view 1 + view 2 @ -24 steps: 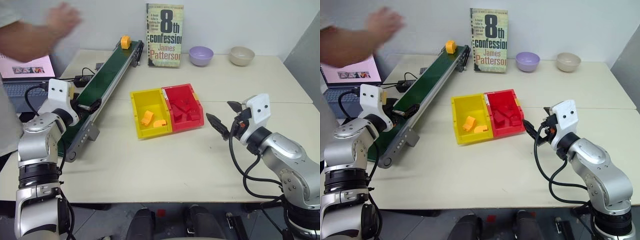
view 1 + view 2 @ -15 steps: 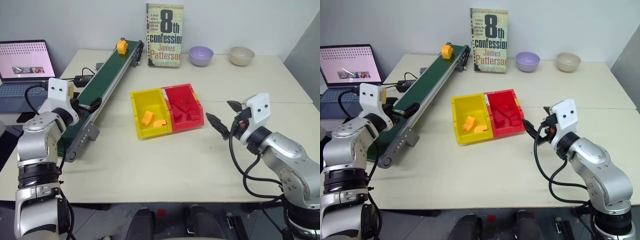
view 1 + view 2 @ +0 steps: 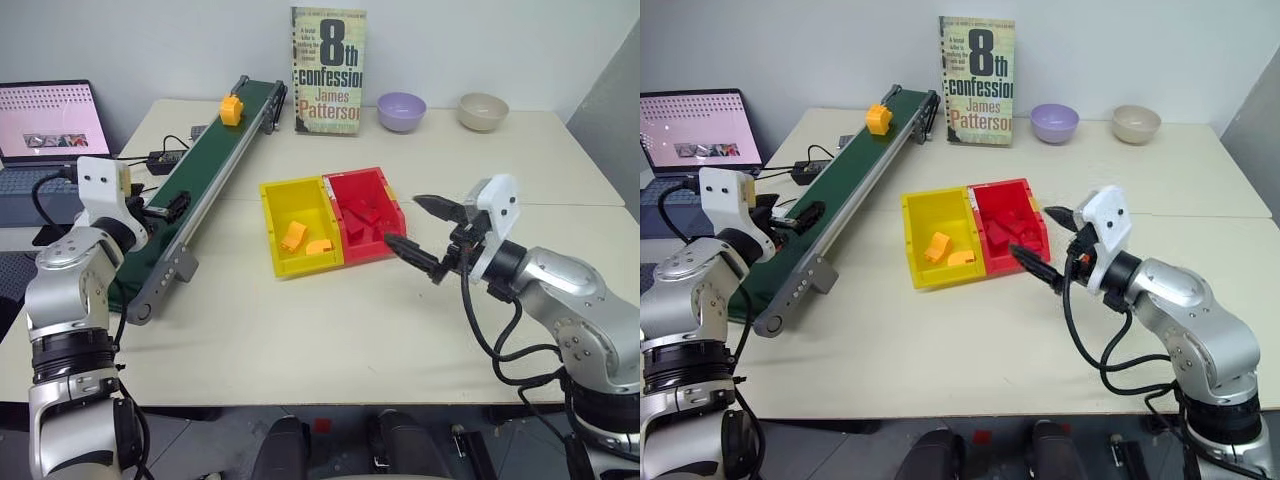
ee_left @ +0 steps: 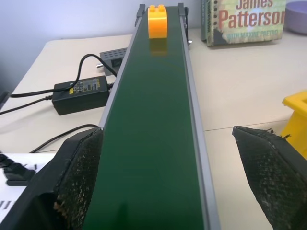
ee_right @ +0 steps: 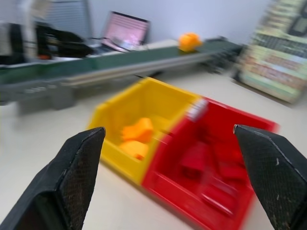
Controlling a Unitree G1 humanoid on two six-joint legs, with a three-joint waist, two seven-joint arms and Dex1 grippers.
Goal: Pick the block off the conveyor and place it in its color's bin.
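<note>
While the left gripper [image 4: 168, 184] is being held wide open and empty over the near end of the conveyor [image 4: 153, 143], the block [image 4: 157, 20] is being carried down the belt towards it from the far end, nearer than half a second ago; a catch is judged to be coming. Meanwhile the right gripper [image 3: 425, 235], also spread and empty, is being swung in beside the red bin [image 3: 372, 215], with the yellow bin [image 3: 298, 228] just beyond; "8th confession, James Patterson" is being read on the book [image 3: 329, 70]
</note>
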